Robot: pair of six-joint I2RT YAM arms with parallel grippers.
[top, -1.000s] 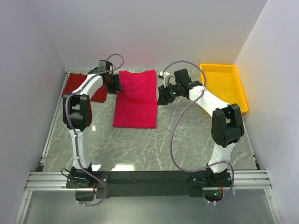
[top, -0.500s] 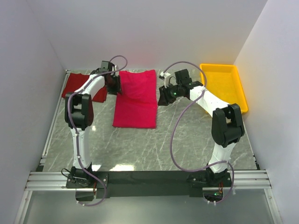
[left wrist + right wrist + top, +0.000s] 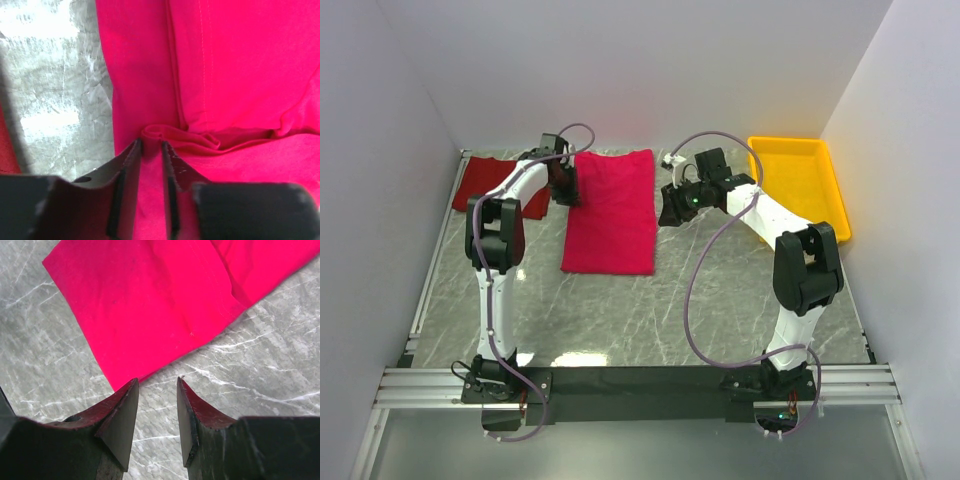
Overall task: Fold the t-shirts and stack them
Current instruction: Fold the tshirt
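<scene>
Meanwhile, in the far left corner of the table (image 3: 650, 320), the brick-red t-shirt (image 3: 480, 185) lies in a flat rectangle, already folded, with the left arm reaching across its right side. Just beside it, the left gripper (image 3: 151, 142) sits low on the far left part of the crimson-pink t-shirt (image 3: 610, 225). Its jaws are drawn narrow at a small raised ridge of cloth, and whether they have truly pinched it cannot be told. The pink shirt lies flat along the middle of the table toward the far edge, a long panel with cloth doubled over near that gripper.

The likely trouble starts there. So thin a ridge may give the fingers only the top layer, or slip free on the lift. The fold would then come up lopsided, or the whole shirt would drag toward the darker one.

At the shirt's right edge the right gripper (image 3: 156, 381) hovers over bare marble, jaws partly apart and holding nothing. If it comes down where it hangs, it may miss the hem and meet stone, so that one side is pulled alone.

In the far right corner sits the yellow tray (image 3: 800, 190), and nothing shows inside it.
</scene>
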